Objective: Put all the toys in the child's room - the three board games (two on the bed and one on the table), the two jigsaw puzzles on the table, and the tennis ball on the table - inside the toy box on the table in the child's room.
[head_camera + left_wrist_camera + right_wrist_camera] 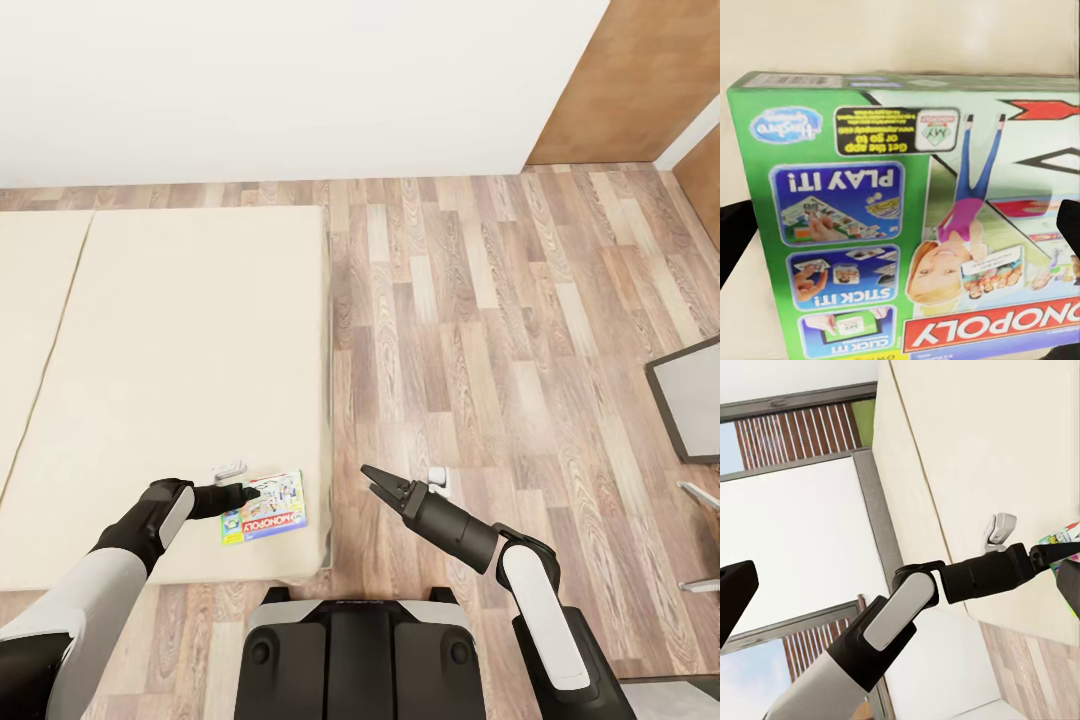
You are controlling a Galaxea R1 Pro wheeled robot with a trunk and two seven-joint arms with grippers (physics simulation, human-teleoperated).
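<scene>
The Monopoly board game (pixel 264 508) lies flat near the bed's (pixel 180 330) lower-right corner, lower left of centre in the head view. It looks like a stiff, light, glossy cardboard box, best pinched across a thin edge. The left claw (pixel 246 492) reaches its rim, spread unclear; the right claw (pixel 372 480) hangs slightly parted, empty

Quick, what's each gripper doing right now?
Left gripper: at the Monopoly box on the bed; open or shut cannot be told.
Right gripper: open, empty.
</scene>
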